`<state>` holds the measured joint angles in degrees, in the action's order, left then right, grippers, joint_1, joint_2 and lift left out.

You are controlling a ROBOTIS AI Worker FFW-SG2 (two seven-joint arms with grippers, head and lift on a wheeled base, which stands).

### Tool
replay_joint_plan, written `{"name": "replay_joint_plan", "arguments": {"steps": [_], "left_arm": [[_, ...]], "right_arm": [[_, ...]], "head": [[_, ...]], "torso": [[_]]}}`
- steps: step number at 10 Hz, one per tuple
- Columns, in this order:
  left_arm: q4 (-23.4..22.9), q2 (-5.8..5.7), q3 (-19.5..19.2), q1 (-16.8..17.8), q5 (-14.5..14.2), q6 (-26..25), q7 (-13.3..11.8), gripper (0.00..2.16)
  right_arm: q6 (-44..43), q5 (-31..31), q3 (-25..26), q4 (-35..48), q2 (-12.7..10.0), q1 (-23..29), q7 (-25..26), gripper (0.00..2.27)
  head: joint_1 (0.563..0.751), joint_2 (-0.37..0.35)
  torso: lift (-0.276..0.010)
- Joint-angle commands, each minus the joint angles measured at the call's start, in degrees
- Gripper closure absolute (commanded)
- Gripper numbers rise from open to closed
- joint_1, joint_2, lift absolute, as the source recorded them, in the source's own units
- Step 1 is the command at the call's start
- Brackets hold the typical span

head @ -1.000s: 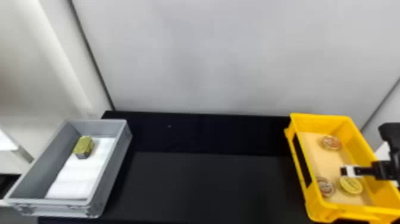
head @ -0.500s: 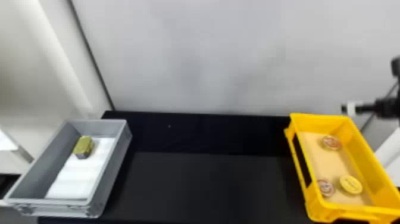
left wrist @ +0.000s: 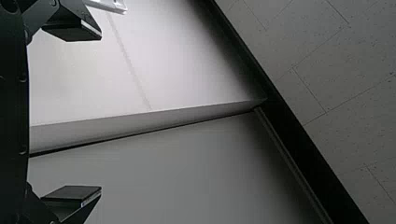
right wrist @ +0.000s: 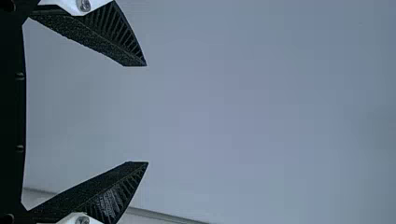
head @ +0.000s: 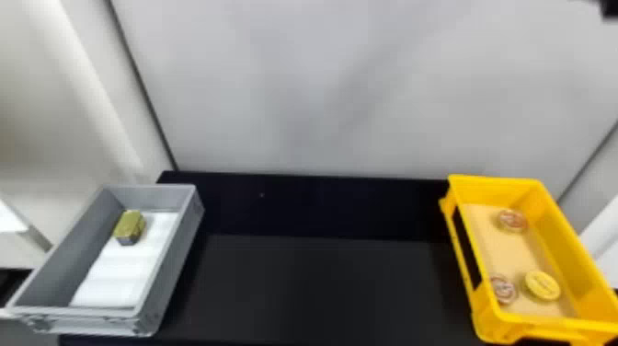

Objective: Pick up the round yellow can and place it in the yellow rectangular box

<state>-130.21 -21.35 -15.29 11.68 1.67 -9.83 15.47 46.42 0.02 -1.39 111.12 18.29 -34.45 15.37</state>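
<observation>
Yellow and round, the can (head: pixel 542 285) lies in the yellow box (head: pixel 492 185), just beside a reddish tin (head: pixel 504 290). High at the head view's right edge, the right claw (head: pixel 610 8) gapes wide, gripping nothing; the left claw (left wrist: pixel 100 112) is spread wide too, and empty.

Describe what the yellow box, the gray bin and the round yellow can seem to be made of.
The yellow box looks like smooth, slightly glossy molded plastic: evenly colored walls, a slot in one side.
The gray bin also seems plastic, but more matte, with molded detail along its near end.
The round yellow can may be painted metal, judging by its rimmed lid; plastic remains possible.
</observation>
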Motion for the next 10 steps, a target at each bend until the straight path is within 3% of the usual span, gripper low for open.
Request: {"name": "replay_joint_plan", "arguments": {"steps": [1, 5, 10], "left_arm": [[0.13, 0.07, -0.01, 0.01, 0.0, -0.02, 0.09, 0.1], [0.13, 0.16, -0.98, -0.78, 0.0, 0.95, 0.27, 0.1], [0.13, 0.07, -2.04, -1.05, 0.0, 1.39, 0.35, 0.1]], "right_arm": [[-8.52, 6.93, -6.44, 5.15, -0.63, -4.49, 2.38, 0.0], [-20.22, 7.81, -13.65, 7.7, 2.71, -10.82, 3.96, 0.0], [-19.16, 4.29, -14.44, 9.55, 6.23, -17.06, 4.05, 0.0]], "head": [[0.694, 0.054], [0.694, 0.054], [0.694, 0.054]], "torso": [[-0.003], [-0.003], [-0.003]]}}
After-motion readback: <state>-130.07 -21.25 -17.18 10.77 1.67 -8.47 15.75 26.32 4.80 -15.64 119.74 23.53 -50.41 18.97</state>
